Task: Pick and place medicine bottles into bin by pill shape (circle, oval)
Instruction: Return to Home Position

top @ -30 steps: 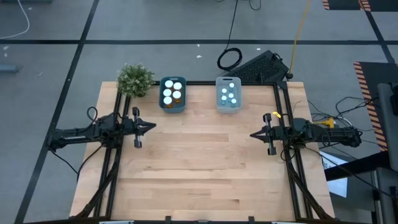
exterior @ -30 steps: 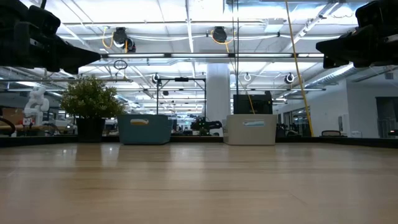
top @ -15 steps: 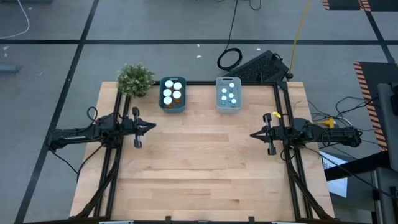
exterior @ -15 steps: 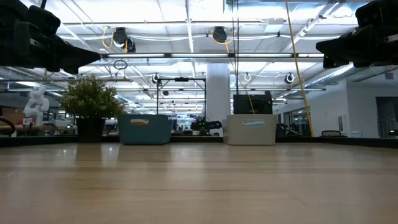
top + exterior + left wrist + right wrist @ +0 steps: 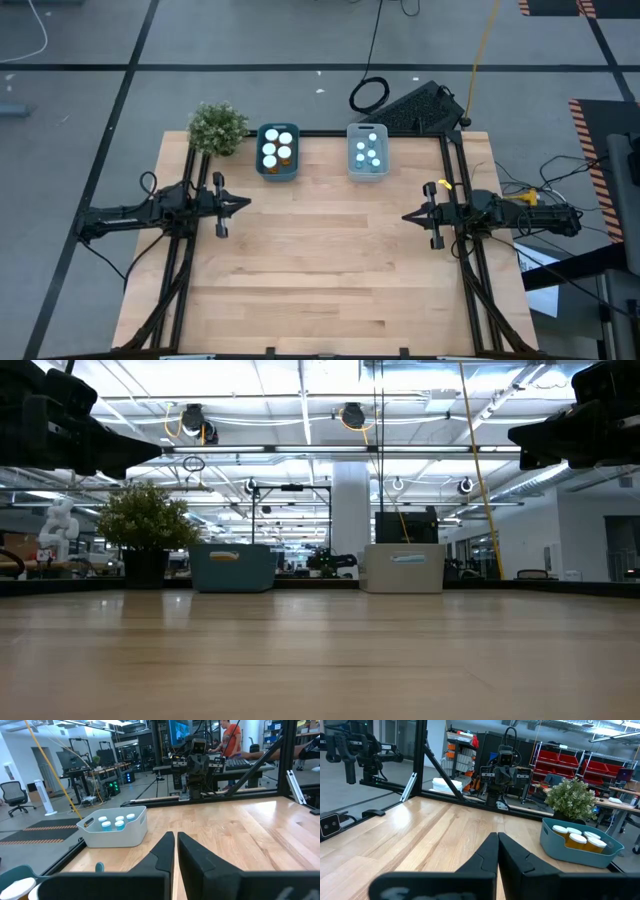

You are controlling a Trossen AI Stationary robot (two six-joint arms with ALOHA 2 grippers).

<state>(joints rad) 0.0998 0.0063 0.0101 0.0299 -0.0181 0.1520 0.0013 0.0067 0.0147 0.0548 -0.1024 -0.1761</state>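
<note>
Several amber-orange medicine bottles (image 5: 277, 148) with white caps stand in a blue-teal bin (image 5: 277, 170) at the table's far edge. Several pale blue bottles (image 5: 367, 150) stand in a white bin (image 5: 367, 172) to its right. My left gripper (image 5: 243, 204) hovers shut at the table's left side, well short of the bins. My right gripper (image 5: 408, 216) hovers shut at the right side. Both are empty. The white bin (image 5: 116, 826) shows in the left wrist view past the shut fingers (image 5: 175, 851); the blue-teal bin (image 5: 580, 845) shows in the right wrist view past that arm's shut fingers (image 5: 497, 851).
A potted green plant (image 5: 217, 128) stands at the far left corner beside the blue-teal bin. A black keyboard (image 5: 420, 108) and cable lie beyond the far edge. Black frame rails (image 5: 190, 250) run along both table sides. Bare wood (image 5: 330, 260) fills the middle and near part.
</note>
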